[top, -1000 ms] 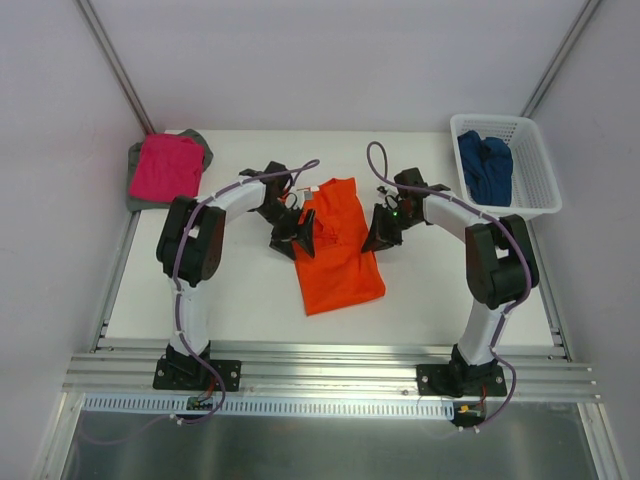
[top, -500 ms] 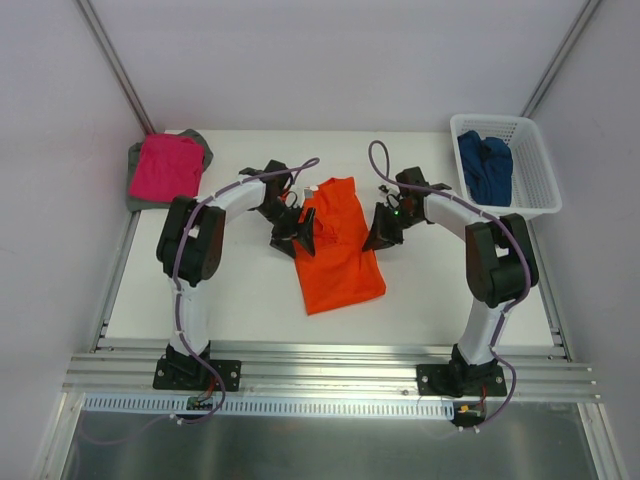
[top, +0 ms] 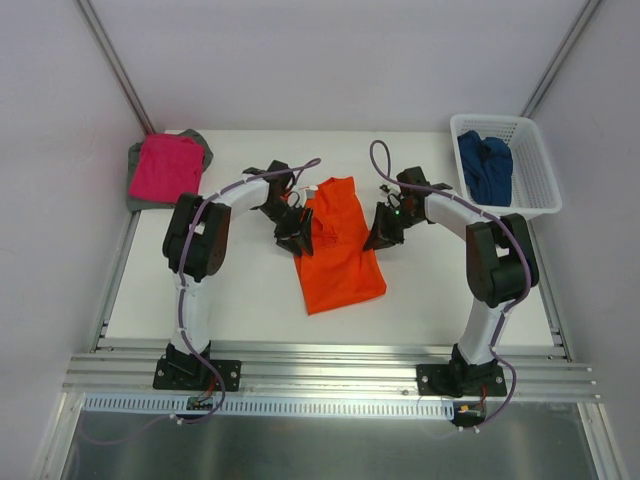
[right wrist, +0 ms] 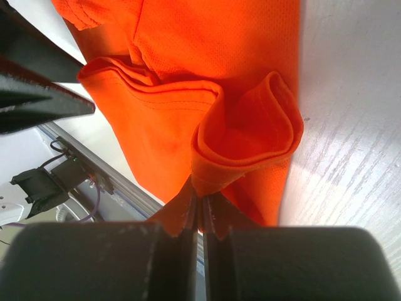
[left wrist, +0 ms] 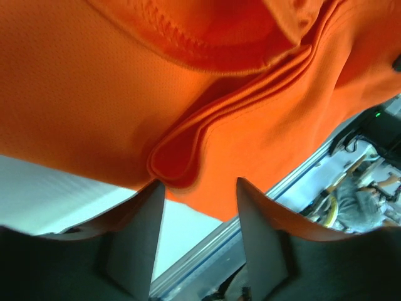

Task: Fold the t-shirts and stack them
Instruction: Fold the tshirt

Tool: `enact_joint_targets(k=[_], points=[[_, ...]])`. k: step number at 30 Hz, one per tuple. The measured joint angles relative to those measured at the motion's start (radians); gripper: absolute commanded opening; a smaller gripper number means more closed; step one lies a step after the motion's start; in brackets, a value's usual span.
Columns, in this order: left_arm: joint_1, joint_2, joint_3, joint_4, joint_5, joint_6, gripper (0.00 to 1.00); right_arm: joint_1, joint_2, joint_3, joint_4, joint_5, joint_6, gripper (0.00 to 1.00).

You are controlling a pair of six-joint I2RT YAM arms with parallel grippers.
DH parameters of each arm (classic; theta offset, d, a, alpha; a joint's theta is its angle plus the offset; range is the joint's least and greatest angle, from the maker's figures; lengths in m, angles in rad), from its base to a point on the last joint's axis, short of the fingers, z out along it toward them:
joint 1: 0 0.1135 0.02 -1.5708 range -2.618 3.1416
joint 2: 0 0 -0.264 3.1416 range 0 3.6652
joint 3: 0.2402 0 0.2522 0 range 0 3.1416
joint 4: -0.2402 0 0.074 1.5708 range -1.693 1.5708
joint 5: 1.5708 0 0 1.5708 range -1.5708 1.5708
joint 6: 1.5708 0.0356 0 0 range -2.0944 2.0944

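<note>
The orange t-shirt (top: pixel 340 250) lies partly folded in the middle of the table, long side running front to back. My right gripper (right wrist: pixel 202 195) is shut on a rolled fold of its right edge (right wrist: pixel 247 135). At the shirt's left edge my left gripper (left wrist: pixel 199 188) stands open, a bunched fold (left wrist: pixel 175 164) lying just past its fingertips and touching the left one. From above, the left gripper (top: pixel 297 232) and right gripper (top: pixel 380 232) flank the shirt. A magenta t-shirt (top: pixel 165 165) rests on a grey t-shirt (top: pixel 200 140) at the back left. The dark blue t-shirt (top: pixel 485 165) is in the basket.
The white lattice basket (top: pixel 535 195) stands at the back right corner. Grey walls close in the table on three sides. An aluminium rail (top: pixel 330 372) runs along the near edge by the arm bases.
My left arm has shifted slightly right, bringing its gripper closer to the shirt's left edge, and its jaws have narrowed. The right gripper and the shirts have not moved.
</note>
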Motion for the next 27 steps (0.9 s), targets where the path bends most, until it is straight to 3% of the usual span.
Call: enact_joint_targets(k=[1,3,5,12,22,27], points=[[0.0,0.005,0.005,0.001,0.002,-0.004,0.3,0.0,0.0,0.0,0.0,0.0,0.0,0.01],[0.0,0.013,0.006,0.005,0.008,-0.002,0.29,0.0,0.0,0.0,0.0,0.0,0.0,0.01],[0.0,0.019,0.006,0.005,0.018,-0.009,0.0,0.0,0.0,0.0,0.0,0.0,0.0,0.01],[0.0,0.002,-0.018,0.014,0.018,-0.008,0.0,0.0,0.0,0.0,0.0,0.0,0.0,0.01],[0.0,-0.248,-0.147,0.007,-0.015,0.0,0.0,0.016,0.0,0.023,0.013,-0.032,-0.001,0.02],[0.0,-0.299,-0.168,0.006,-0.039,0.013,0.0,0.059,-0.001,0.055,0.032,-0.065,-0.001,0.02]])
